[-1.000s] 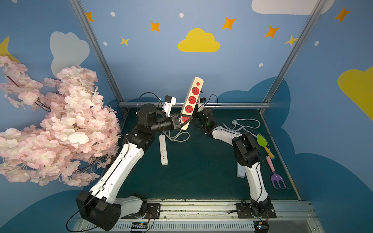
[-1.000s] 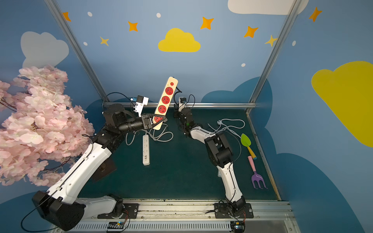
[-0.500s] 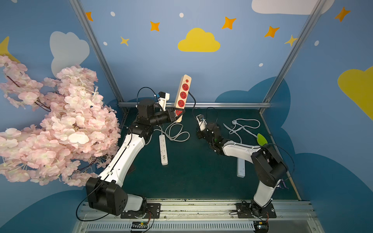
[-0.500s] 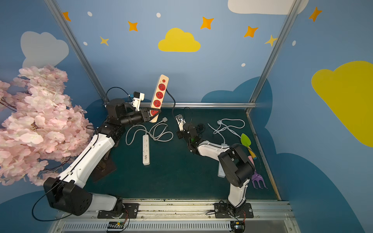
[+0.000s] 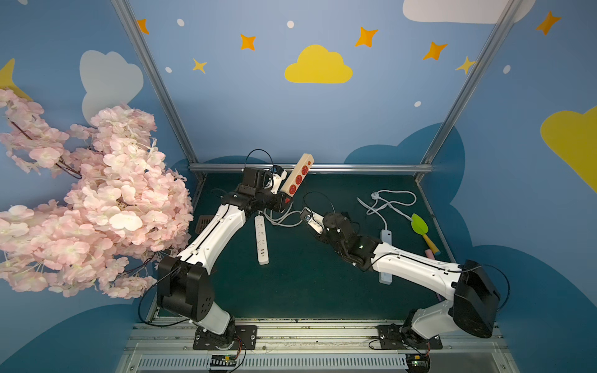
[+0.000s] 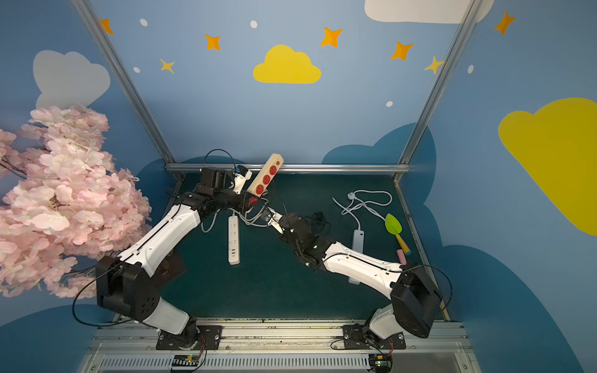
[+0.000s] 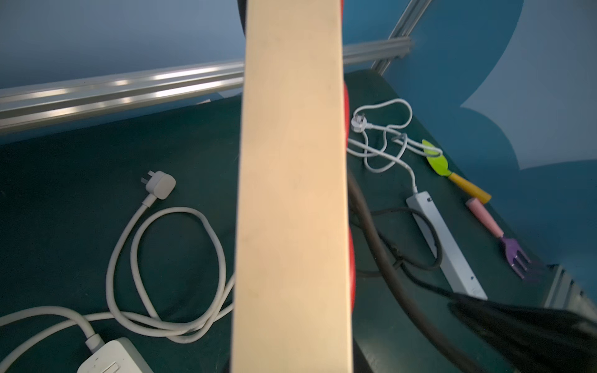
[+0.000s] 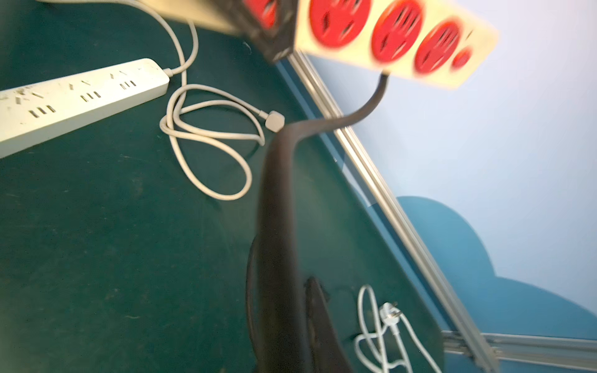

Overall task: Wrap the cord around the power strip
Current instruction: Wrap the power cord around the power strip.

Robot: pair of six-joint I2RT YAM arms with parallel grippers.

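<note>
The power strip (image 5: 298, 176) is beige with red sockets. My left gripper (image 5: 284, 200) is shut on its lower end and holds it above the mat, tilted up toward the back rail. In the left wrist view its plain back (image 7: 290, 193) fills the middle. Its black cord (image 8: 277, 193) comes out from behind the strip's middle and runs down into my right gripper (image 5: 307, 217), which is shut on it just right of the left gripper. More of the black cord (image 7: 420, 239) lies looped on the mat.
A white power strip (image 5: 261, 239) and its coiled white cord (image 7: 168, 258) lie under the left gripper. A grey strip (image 5: 386, 255) with a tangled white cord (image 5: 387, 200) lies under the right arm. Toy garden tools (image 5: 420, 224) sit at the right edge. Blossom branches (image 5: 97, 200) crowd the left.
The right gripper has closed on the black cord and dropped from beside the raised strip toward the mat. The left arm has lowered the power strip a little.
</note>
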